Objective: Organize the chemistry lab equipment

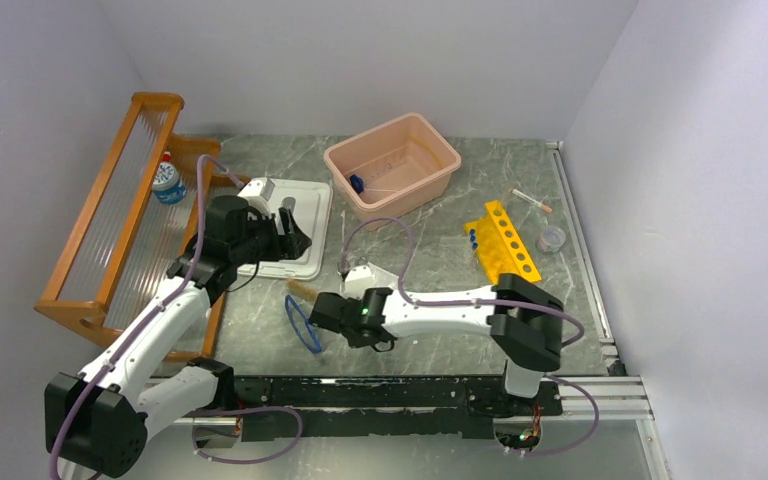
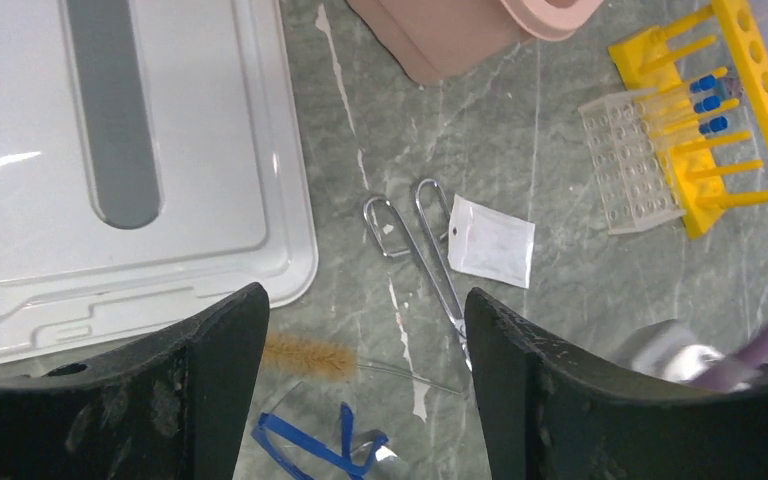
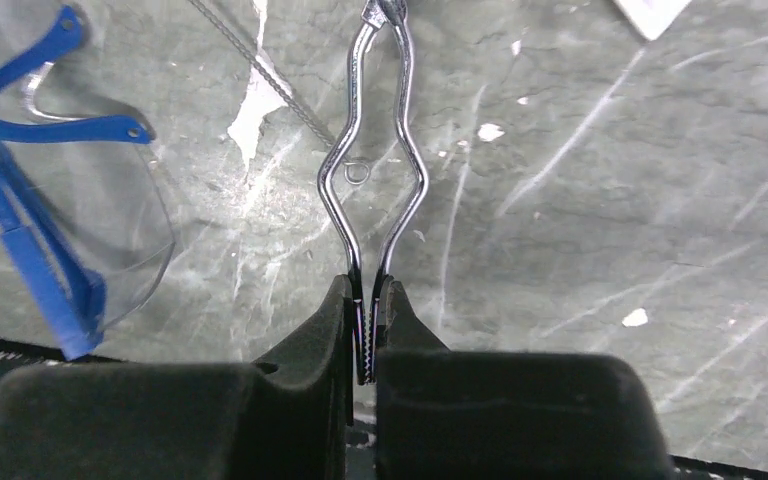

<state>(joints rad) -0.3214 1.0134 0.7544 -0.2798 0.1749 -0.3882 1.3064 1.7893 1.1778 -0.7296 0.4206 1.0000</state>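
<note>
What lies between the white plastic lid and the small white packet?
The looped handles of the metal tongs, clearest in the left wrist view.

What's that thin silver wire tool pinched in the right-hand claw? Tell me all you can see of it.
These are metal forceps: two shiny wire arms that bow apart and meet again, two loop handles at the far end. They stretch along the grey marbled table. The right gripper is shut on their tips. A white packet lies beside one loop.

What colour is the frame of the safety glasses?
Blue, with clear lenses; the safety glasses show best in the right wrist view.
</note>
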